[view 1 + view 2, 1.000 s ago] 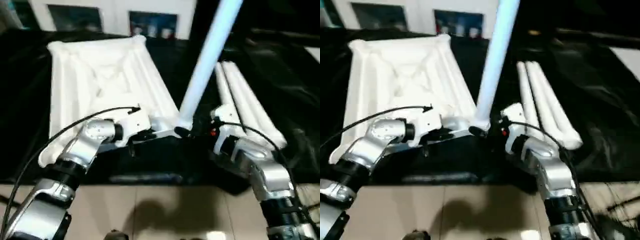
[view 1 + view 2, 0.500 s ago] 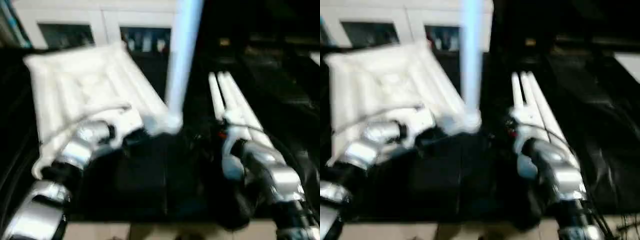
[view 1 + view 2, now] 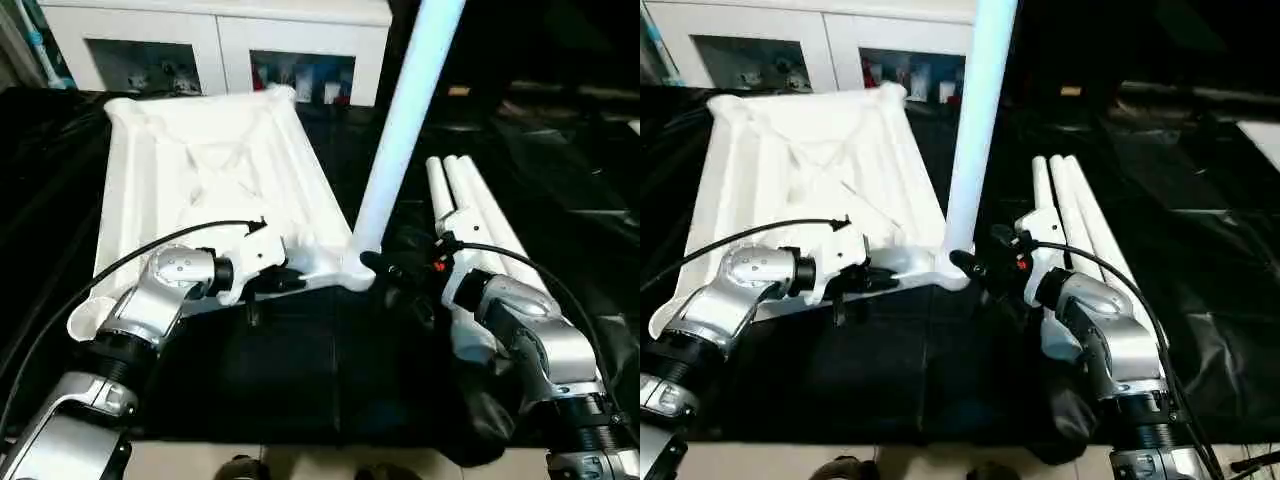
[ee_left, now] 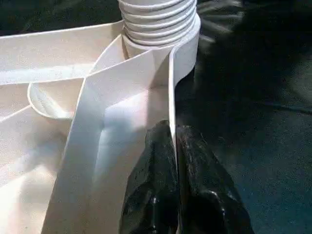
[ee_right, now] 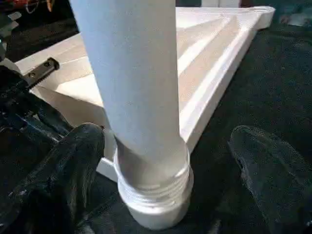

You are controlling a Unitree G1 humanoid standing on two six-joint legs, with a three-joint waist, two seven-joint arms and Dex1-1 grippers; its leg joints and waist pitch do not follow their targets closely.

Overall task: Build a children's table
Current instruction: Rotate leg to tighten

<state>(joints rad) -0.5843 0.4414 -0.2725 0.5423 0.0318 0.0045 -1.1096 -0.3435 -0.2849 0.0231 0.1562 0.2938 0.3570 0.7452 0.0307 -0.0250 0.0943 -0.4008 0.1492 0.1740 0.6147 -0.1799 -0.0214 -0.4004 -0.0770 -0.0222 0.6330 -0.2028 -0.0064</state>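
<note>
Covering work surface [image 3: 300, 370]: blk sheet; wht cabinets [image 3: 215, 45] behind.

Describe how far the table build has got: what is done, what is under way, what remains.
Done: one leg stands in the corner socket of the upturned tabletop, threads still showing. Under way: the left gripper pinches the tabletop's rim; the right gripper stands open around the leg. Left: the spare legs lying beside it.

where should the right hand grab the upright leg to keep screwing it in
Low on the leg, just above the threaded collar, the open right hand closing from both sides. The round shaft suits a pinch there, and the left hand already clamps the tabletop rim.
</note>
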